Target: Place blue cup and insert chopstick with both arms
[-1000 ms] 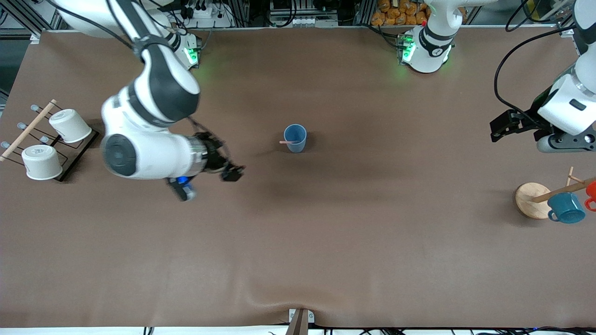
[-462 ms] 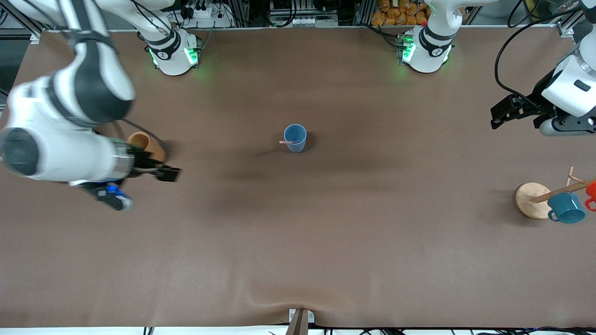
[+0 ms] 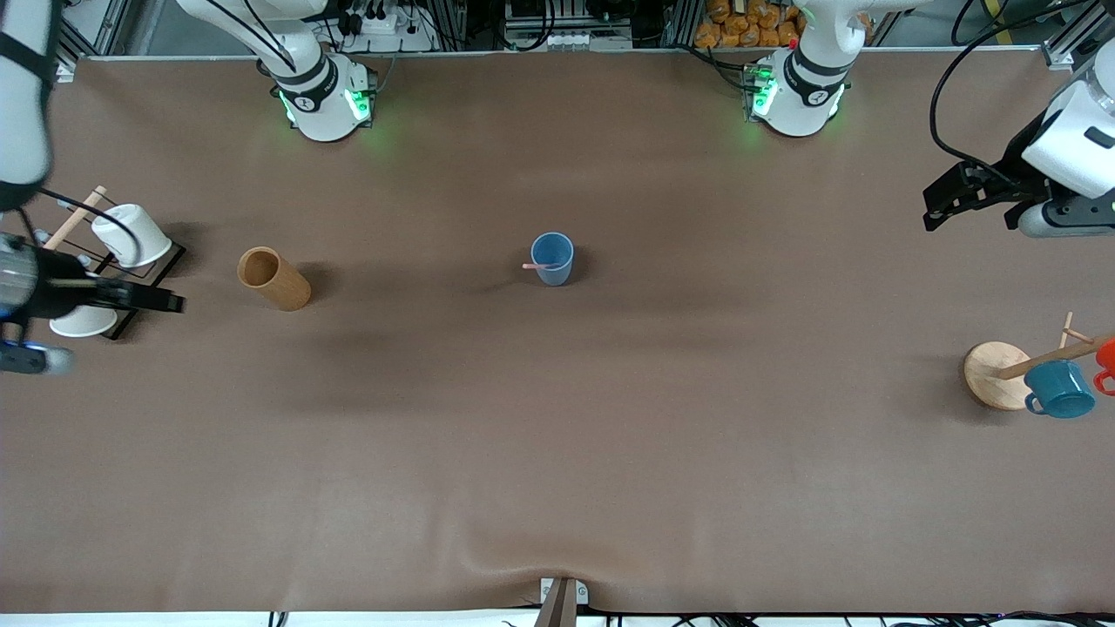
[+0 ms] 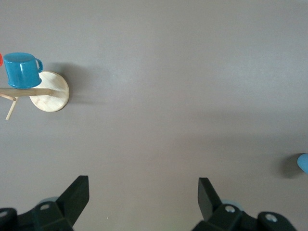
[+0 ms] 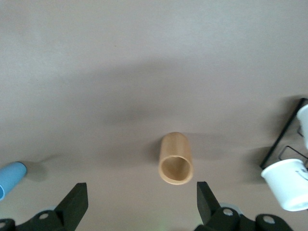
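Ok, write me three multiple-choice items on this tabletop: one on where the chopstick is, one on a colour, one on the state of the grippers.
1. Where is the chopstick?
A. In the blue cup
B. In the tan holder
C. Flat on the table

2. What colour is the mug hanging on the wooden stand at the left arm's end?
A. White
B. Teal
C. Yellow

3. How are the left gripper and the right gripper?
A. Both shut on a cup
B. One holds the chopstick
C. Both open, holding nothing

Answers:
1 A, the pink stick leans out over the blue cup's rim.
2 B, the front view and the left wrist view show it teal.
3 C, each wrist view shows spread fingers with nothing held between them.
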Action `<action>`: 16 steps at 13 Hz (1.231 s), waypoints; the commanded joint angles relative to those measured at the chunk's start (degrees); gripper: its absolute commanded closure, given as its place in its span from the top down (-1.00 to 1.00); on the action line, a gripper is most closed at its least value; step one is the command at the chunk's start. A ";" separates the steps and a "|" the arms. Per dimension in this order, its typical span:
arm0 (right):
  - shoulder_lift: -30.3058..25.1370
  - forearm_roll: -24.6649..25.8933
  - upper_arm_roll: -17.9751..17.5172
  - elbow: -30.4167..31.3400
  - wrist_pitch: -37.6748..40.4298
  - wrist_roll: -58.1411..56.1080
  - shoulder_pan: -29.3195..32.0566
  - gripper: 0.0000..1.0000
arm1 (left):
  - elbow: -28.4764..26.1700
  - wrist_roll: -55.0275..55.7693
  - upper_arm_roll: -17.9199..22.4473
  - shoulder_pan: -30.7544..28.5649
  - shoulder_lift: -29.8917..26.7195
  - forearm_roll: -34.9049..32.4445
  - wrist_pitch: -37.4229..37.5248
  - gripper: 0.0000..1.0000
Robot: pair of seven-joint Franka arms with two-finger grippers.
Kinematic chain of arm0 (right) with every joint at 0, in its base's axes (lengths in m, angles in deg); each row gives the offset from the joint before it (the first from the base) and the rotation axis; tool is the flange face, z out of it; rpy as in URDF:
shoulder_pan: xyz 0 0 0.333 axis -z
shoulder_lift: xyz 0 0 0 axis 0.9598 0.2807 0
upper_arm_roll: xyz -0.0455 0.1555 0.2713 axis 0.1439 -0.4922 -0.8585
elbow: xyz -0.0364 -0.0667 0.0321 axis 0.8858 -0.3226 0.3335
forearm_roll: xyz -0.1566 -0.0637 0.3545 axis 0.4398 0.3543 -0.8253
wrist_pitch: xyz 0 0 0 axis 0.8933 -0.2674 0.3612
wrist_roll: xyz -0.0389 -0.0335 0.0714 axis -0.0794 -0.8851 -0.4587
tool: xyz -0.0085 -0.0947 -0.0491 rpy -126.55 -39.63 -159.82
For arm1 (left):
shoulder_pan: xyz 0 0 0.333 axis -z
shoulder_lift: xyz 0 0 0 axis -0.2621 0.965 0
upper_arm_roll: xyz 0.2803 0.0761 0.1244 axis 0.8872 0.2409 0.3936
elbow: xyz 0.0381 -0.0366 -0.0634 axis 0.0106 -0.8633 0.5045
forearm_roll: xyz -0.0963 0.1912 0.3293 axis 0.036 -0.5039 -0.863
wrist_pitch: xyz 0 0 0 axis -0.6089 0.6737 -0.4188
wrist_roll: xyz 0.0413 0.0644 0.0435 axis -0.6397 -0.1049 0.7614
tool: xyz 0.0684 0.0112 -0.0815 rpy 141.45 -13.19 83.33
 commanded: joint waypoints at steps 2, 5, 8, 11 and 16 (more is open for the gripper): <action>-10.93 3.76 -2.24 7.91 -0.02 -1.38 2.12 1.00 | 1.23 -0.49 0.44 0.14 -0.82 1.01 0.79 1.00; -17.26 5.34 -3.75 13.80 -1.68 -2.00 3.71 1.00 | 1.32 -0.57 0.43 -0.04 -1.00 1.10 1.75 1.00; -19.30 5.87 -4.45 15.67 -3.53 -2.00 4.50 1.00 | 1.41 -0.75 0.52 -0.04 -0.91 1.01 1.84 1.00; -18.34 6.49 -4.45 13.31 -5.03 -3.05 4.68 1.00 | 1.41 -0.84 0.61 -0.04 -1.00 1.01 1.84 1.00; -16.14 6.58 -4.45 10.57 -5.12 -2.44 4.15 1.00 | 2.20 -0.57 0.09 0.40 -0.82 0.92 2.19 1.00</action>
